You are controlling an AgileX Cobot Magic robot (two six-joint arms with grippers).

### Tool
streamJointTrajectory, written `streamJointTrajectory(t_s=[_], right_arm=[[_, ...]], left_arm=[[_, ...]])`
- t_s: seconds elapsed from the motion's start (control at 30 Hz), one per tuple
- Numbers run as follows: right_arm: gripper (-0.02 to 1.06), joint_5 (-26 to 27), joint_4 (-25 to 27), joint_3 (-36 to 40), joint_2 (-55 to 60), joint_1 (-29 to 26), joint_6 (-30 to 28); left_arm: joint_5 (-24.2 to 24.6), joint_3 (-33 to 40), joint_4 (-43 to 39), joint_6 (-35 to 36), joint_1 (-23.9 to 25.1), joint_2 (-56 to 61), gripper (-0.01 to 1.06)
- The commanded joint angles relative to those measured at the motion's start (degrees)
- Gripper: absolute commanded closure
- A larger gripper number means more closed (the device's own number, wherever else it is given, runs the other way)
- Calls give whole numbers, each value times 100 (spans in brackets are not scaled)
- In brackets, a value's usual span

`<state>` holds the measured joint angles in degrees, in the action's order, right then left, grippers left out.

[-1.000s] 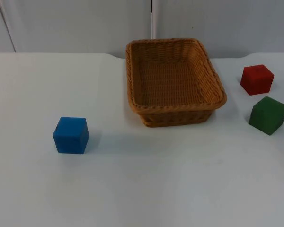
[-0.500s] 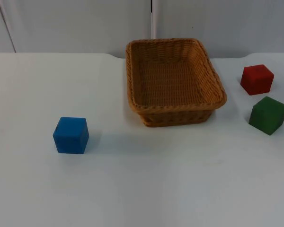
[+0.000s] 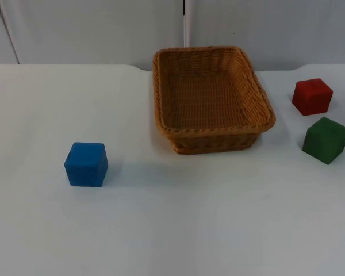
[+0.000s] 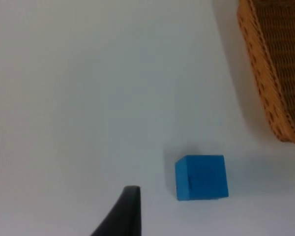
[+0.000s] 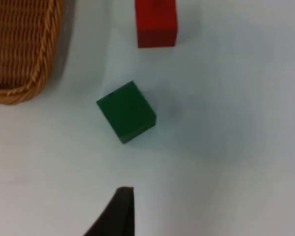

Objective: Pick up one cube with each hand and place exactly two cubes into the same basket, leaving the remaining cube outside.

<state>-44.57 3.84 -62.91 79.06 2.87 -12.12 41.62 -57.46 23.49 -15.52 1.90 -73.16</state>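
The white surface (image 3: 172,230) runs back to a grey wall (image 3: 92,29). On it, toward the back and a little right of centre, sits the wicker basket (image 3: 259,95), rectangular, with nothing inside; its woven rim also shows in the left wrist view (image 4: 265,83) and the right wrist view (image 5: 37,59). The blue cube (image 3: 86,164) stands on the surface well to the left of the basket and nearer the front edge, apart from everything else; in the left wrist view it (image 4: 201,177) lies flat on the surface, near one black finger (image 4: 124,211) but not touching it. The green cube (image 3: 326,140) sits to the right of the basket, turned at an angle to the surface's edge, and the red cube (image 3: 312,96) stands just behind it, closer to the wall, with a small gap between the two. In the right wrist view the green cube (image 5: 126,112) lies between the red cube (image 5: 156,22) and a black finger (image 5: 119,209), touching neither. All three cubes are outside the basket. The left fingers hang above the surface close to the blue cube, the right fingers above the surface close to the green cube; I cannot tell how far either pair is open, and neither is seen holding anything.
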Motion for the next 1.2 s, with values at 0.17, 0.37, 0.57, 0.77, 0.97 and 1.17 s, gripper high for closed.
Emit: streamJointTrajectory(t_s=[0.17,0.37,0.57,0.77,0.97,1.17], right_arm=[[0,71,282,-331,650,-36,-351],[0,210,259,-331,868,149,-513],[0,469,229,-331,1156,591,-705],[0,518,264,-349,1492,835,-1017],[0,309,247,-737,1920,835,-1326],[0,-18,247,-1348,2509,835,-1761]], left_arm=[[-114,-399,88,-116,-574,-995,0],[-302,-462,88,-116,-827,-1500,0],[-422,-569,111,-116,-1045,-2076,0],[-464,-586,84,-116,-1132,-2478,0],[-512,-586,82,-93,-1214,-2736,0],[-657,-586,101,-53,-1334,-3010,0]])
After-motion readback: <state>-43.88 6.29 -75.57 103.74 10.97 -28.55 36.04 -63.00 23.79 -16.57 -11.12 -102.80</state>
